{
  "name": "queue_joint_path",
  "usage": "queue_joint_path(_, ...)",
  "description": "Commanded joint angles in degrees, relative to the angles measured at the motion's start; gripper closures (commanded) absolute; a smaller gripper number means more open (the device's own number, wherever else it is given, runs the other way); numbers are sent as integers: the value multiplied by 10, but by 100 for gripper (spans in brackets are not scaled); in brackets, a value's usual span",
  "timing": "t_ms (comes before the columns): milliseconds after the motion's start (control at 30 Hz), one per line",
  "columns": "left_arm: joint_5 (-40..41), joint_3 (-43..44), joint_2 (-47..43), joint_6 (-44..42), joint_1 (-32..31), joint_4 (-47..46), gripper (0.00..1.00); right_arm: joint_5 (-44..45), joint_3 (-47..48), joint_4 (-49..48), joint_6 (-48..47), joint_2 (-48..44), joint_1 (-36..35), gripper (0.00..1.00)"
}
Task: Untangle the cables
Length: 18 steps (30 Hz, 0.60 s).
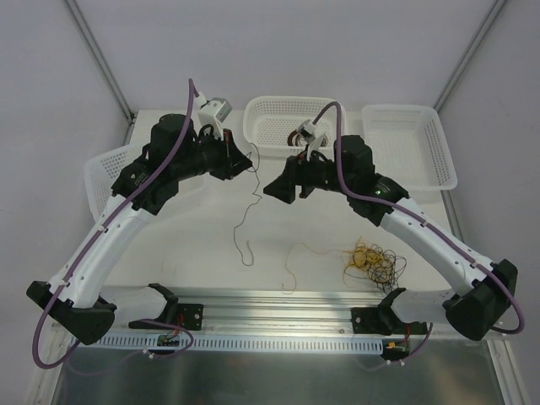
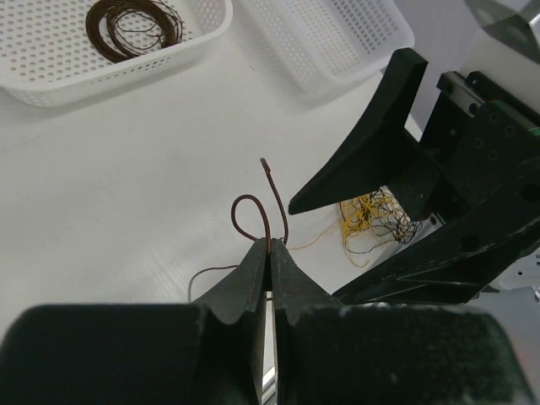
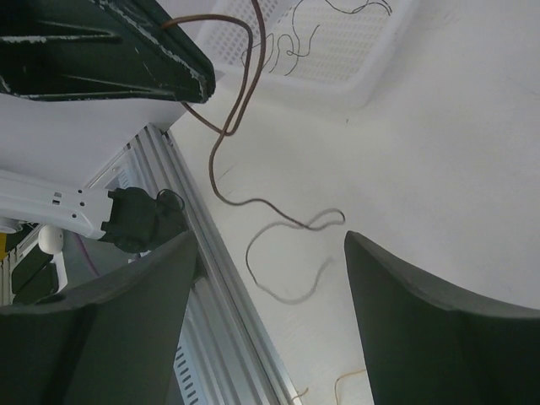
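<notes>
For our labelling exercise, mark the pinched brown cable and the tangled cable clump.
brown cable (image 2: 269,207), left wrist view, on its upright stretch.
tangled cable clump (image 1: 375,260), top external view, on its middle.

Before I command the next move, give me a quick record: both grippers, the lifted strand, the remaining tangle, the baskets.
left gripper: shut on a thin dark brown cable, raised above the white table
cable's free end: hangs toward the table; contact unclear
right gripper: open, holding nothing, facing the left gripper
tangle: yellow and black wiry clump on the table by the right arm, no gripper on it
basket: a white perforated plastic basket holds a coiled brown cable
</notes>
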<state>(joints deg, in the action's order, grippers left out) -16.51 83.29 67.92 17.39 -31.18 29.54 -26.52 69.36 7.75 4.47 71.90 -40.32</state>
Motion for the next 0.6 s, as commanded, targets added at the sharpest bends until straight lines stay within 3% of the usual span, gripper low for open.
queue_joint_path(0,-10,-4,-3,24,-7,-30,100,-31,31,-75,10,26,-17,25)
queue_joint_path(167,-11,-6,-2,27,-12,-30,100,-39,46,-110,10,61,-33,26)
queue_joint_path(267,-8,-10,-3,27,-11,-31,100,-36,52,-112,6,72,-38,32)
queue_joint_path(367,-11,-13,-3,24,-11,-30,100,-28,57,-100,-2,76,-38,51)
queue_joint_path(400,-11,-14,-5,21,-12,-30,100,-25,59,-94,-9,76,-38,69)
queue_joint_path(467,-3,-23,-12,8,-11,-30,100,-13,67,-66,-19,71,-37,91)
queue_joint_path(500,2,-29,-22,2,-11,-31,100,-6,70,-56,-34,68,-38,97)
queue_joint_path(567,21,-50,-33,-19,-11,-30,100,20,83,-16,-45,59,-38,99)
